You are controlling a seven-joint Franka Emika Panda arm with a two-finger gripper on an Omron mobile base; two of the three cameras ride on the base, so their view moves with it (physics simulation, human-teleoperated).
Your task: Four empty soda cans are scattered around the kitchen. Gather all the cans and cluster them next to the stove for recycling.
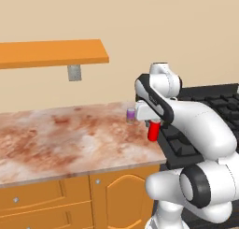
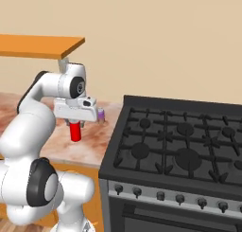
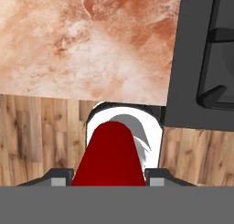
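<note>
The stove (image 2: 179,150) is seen beside the marble counter (image 1: 65,139). Above the counter's edge by the stove, a red soda can (image 2: 75,132) is clamped in the gripper (image 2: 74,125) — a purple can (image 1: 131,115) stands behind, near the wall.

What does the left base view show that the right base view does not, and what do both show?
Left base view alone: the orange wooden drawers under the counter.

Right base view alone: the grey steel stove's front row of dark knobs and the top of its oven door.

Both: the small red soda can shut in the hand above the reddish marble counter, the small purple soda can standing behind it, and the orange wall shelf.
</note>
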